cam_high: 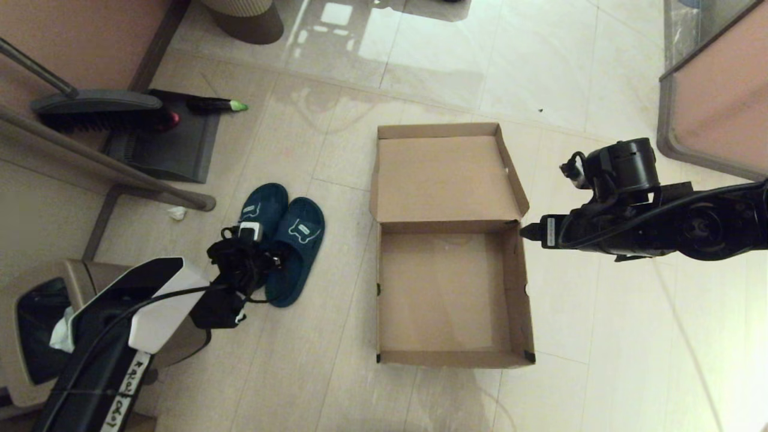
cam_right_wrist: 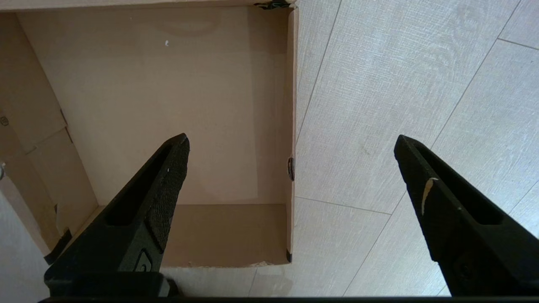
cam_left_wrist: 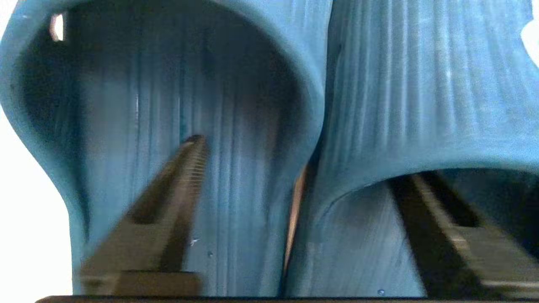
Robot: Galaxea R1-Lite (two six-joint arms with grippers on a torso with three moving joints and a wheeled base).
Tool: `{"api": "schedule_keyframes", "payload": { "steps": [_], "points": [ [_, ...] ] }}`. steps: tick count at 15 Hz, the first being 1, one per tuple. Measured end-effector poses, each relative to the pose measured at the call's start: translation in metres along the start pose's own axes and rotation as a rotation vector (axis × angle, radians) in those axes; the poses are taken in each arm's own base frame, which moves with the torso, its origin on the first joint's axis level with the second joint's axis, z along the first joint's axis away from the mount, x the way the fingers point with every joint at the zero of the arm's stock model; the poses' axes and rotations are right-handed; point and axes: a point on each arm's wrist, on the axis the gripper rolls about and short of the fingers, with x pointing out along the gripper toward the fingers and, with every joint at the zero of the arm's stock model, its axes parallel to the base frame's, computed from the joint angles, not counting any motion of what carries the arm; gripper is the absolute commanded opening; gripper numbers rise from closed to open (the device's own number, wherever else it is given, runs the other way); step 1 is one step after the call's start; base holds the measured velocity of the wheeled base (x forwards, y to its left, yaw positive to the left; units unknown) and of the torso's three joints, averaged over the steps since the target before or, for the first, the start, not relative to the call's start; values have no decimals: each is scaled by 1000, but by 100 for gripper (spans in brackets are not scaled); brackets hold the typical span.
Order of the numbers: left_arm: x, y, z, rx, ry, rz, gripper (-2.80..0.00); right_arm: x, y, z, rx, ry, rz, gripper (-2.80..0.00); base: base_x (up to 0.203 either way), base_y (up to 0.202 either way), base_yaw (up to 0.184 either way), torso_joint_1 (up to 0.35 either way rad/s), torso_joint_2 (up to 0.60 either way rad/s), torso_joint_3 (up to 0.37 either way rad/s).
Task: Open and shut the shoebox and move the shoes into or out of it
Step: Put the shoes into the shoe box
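Observation:
The shoebox (cam_high: 517,288) lies open and empty on the floor, its flap lid (cam_high: 444,174) folded back flat on the far side. The two navy shoes (cam_high: 299,240) lie side by side left of the box. My left gripper (cam_high: 247,252) is down on them and open. In the left wrist view, the left gripper (cam_left_wrist: 303,160) straddles their touching sides, with one finger (cam_left_wrist: 185,185) on one insole and the other under the neighbouring strap (cam_left_wrist: 421,105). My right gripper (cam_high: 528,231) hovers open over the box's right wall (cam_right_wrist: 290,105), holding nothing.
A broom (cam_high: 102,111) and dustpan (cam_high: 174,144) lie at the far left behind a metal rail (cam_high: 108,165). A brown trash bin (cam_high: 42,324) stands beside my left arm. A cabinet corner (cam_high: 714,90) juts in at the far right. A paper scrap (cam_high: 177,212) lies near the shoes.

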Motion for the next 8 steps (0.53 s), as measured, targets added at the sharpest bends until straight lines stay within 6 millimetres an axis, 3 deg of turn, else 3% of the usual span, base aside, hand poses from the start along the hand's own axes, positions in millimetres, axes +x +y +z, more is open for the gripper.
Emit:
{"api": "schedule_keyframes", "payload": {
  "steps": [8],
  "points": [
    [-5,1,13,1,32,3,-280,-3,3,1,-4,-9,-6,0,0,0,0,0,0,0]
  ]
}}
